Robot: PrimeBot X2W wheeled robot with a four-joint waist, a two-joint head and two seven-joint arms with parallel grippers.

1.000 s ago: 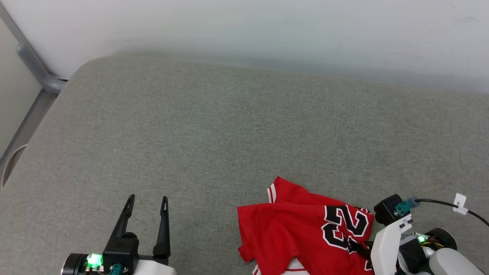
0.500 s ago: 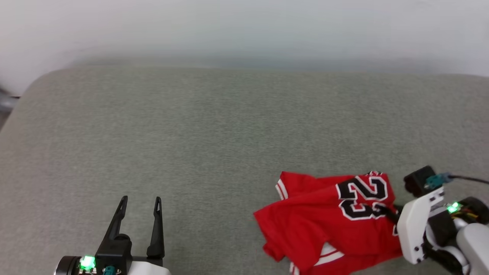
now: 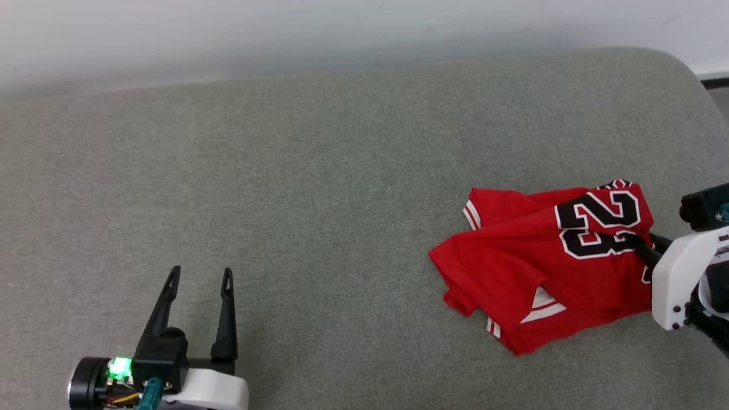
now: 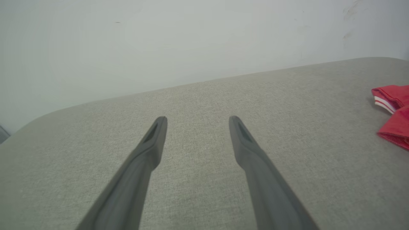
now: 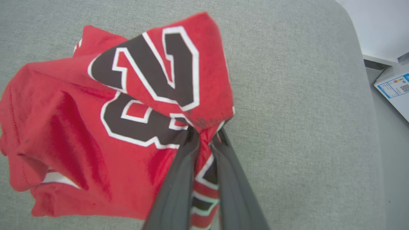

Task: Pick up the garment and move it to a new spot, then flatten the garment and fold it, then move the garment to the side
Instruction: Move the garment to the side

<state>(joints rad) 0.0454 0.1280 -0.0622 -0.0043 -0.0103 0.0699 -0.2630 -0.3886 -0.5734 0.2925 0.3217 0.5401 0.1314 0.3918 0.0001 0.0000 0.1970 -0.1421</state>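
Observation:
The garment, a red jersey with a black-white "23" and striped trim, lies bunched on the grey cushion at the right. My right gripper is shut on a fold of it beside the number; in the right wrist view cloth is pinched between the fingertips of the right gripper, and the garment spreads to the left. My left gripper stands open at the lower left, nothing between its fingers. In the left wrist view the left gripper is spread over bare cushion, with a garment edge at the far right.
The grey upholstered cushion runs back to a pale wall. Its rounded right corner drops off to the floor. A white box with a label sits on the floor past that edge.
The head view has swung to the right. My right gripper has carried the garment up and to the right across the cushion. The left gripper stays open.

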